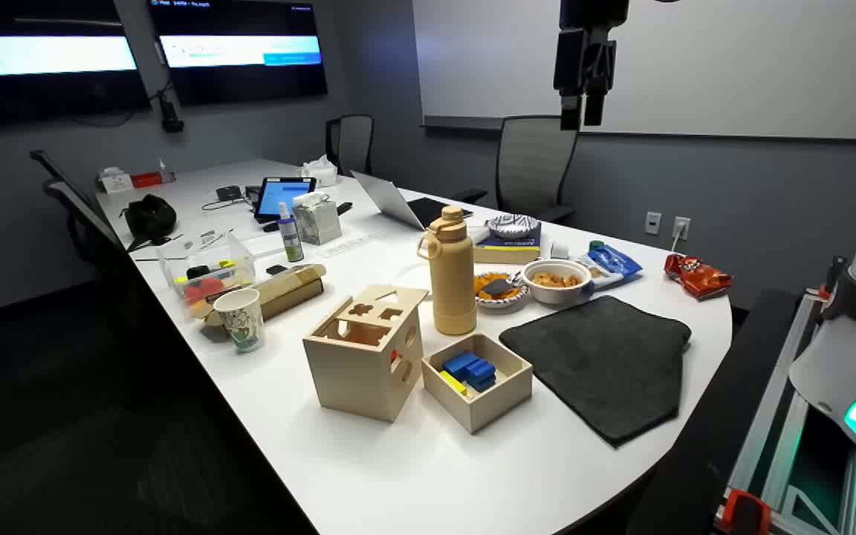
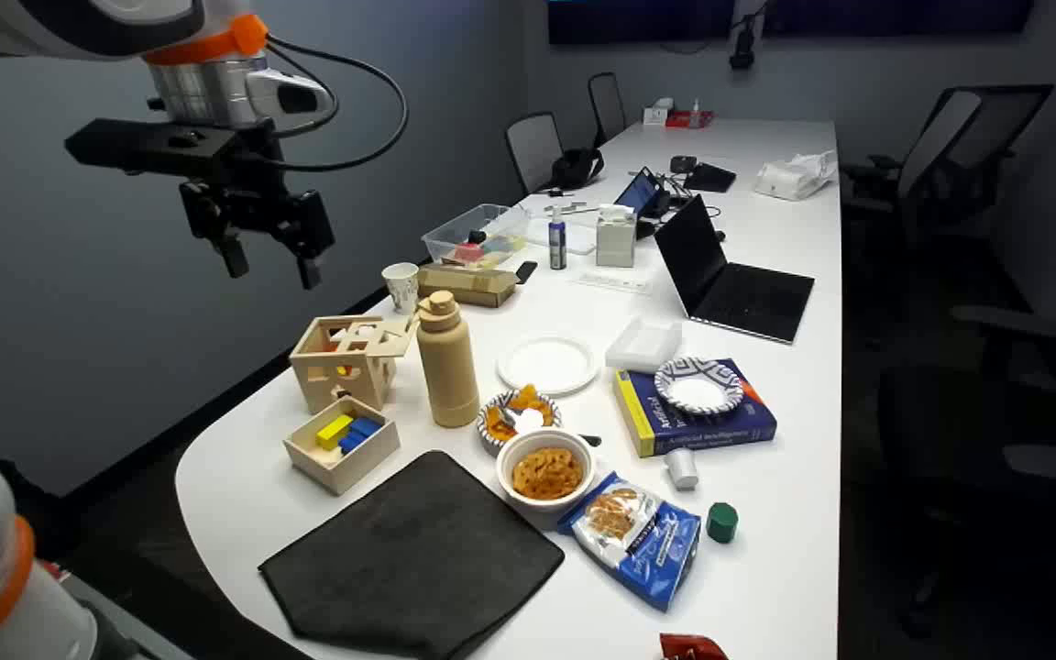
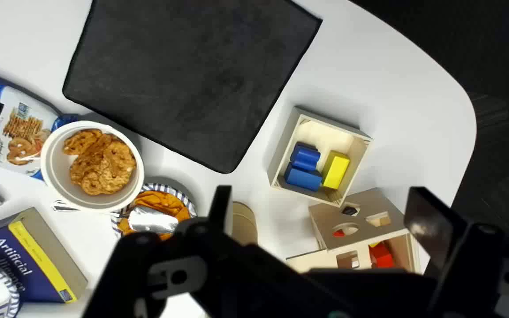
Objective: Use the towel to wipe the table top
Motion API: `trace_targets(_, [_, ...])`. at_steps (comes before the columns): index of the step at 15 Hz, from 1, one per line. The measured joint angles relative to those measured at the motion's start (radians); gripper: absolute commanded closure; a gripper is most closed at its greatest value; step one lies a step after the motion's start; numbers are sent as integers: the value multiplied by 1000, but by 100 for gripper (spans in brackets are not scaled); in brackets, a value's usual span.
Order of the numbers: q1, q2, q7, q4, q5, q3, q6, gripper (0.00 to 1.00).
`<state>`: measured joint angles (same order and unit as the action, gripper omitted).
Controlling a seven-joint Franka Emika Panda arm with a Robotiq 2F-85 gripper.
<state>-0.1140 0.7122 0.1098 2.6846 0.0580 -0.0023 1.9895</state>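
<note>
The towel is a black flat cloth [image 1: 606, 364] lying spread on the white table top [image 1: 368, 475], near its rounded end. It also shows in an exterior view [image 2: 418, 559] and at the top of the wrist view [image 3: 188, 75], where its upper edge is cut off. My gripper [image 1: 582, 115] hangs high above the table, well clear of the towel. It shows in an exterior view [image 2: 273, 268] with its fingers apart. In the wrist view the gripper [image 3: 320, 198] is open with nothing between its fingertips; the objects seen there lie far below.
Close around the towel stand a wooden tray with blocks [image 2: 342, 449], a wooden shape box [image 1: 365, 357], a tall beige bottle [image 2: 448, 362], a bowl of pretzels [image 3: 93, 165], a plate of orange snacks [image 3: 157, 210] and a blue snack bag [image 2: 638, 536]. A book [image 2: 693, 422] lies farther off.
</note>
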Motion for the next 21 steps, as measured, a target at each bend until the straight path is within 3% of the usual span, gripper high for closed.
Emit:
trace_targets(16, [1,-3,0,0,0,-1,0,0])
trace_targets(21, [23,-101,1,27,4,-45,77,0])
